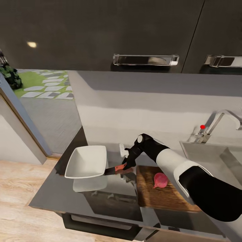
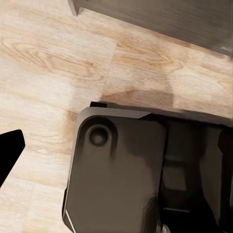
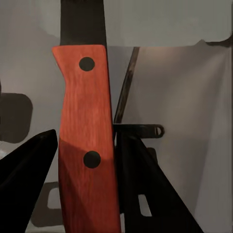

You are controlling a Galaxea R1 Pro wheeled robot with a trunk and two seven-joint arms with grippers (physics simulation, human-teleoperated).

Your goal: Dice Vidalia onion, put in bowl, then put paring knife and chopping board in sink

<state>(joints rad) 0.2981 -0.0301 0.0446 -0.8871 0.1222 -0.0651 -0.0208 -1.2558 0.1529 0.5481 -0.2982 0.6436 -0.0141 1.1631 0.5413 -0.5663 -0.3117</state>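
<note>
Bowl (image 1: 86, 162), white and empty, sits at the bench (image 1: 53, 191) left end. Just right of it, the right pincer (image 1: 126, 165) grips the paring knife (image 1: 115, 169) handle, fingers closed on it. Further right, the Vidalia onion (image 1: 160, 180) rests whole on the chopping board (image 1: 158, 195). Sink (image 1: 215, 153) at far right. Dicing is not yet begun.

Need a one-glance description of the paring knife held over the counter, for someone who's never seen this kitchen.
Start at the grey countertop, left of the sink. Between the white square bowl and the brown chopping board holding the onion is the paring knife, held in the right gripper. Its red-orange handle with two dark rivets marks it.
</note>
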